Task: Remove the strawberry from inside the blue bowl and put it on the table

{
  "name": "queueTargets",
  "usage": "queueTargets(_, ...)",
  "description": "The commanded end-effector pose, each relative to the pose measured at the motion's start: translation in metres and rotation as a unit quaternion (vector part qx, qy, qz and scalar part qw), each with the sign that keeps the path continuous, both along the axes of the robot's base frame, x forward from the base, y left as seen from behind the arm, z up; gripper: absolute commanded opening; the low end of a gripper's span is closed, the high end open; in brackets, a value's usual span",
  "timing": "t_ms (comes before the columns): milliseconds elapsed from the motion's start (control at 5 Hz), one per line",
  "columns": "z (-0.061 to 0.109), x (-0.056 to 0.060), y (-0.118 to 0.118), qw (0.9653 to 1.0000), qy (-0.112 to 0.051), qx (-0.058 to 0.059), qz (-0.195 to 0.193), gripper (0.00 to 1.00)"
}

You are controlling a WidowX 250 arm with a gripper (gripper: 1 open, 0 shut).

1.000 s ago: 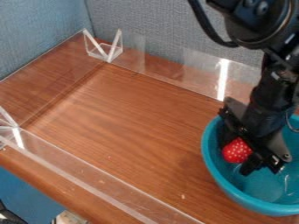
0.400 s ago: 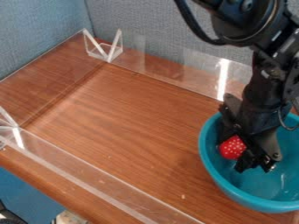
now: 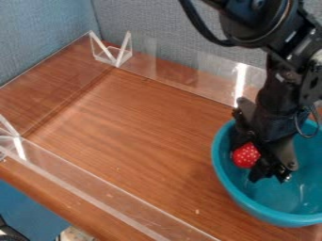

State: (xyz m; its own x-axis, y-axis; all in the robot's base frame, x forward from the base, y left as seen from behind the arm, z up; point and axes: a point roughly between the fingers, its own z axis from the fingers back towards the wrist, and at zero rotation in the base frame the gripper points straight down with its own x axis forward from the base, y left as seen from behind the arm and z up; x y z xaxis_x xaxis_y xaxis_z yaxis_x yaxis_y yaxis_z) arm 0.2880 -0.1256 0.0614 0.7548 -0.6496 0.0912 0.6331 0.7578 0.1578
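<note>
The strawberry (image 3: 247, 155) is gripped between the jaws of the gripper (image 3: 255, 160), inside the blue bowl (image 3: 251, 193). Its long axis cannot be told. The bowl is set on the surface (image 3: 113, 122).

Low clear acrylic walls (image 3: 189, 71) along the edges, triangular acrylic bracket (image 3: 116, 49) at far corner, another bracket (image 3: 10, 141) at left. Grey fabric backdrop (image 3: 157, 24) behind.
</note>
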Motion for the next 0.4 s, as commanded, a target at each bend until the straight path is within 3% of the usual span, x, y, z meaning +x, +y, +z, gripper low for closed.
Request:
queueTargets(0, 0.0304, 0.0050, -0.0097, 0.9978, -0.045, -0.020, -0.043, 0.00)
queueTargets(200, 0.0308, 0.0090, -0.0059, 0.9976, -0.050, -0.021, -0.043, 0.00)
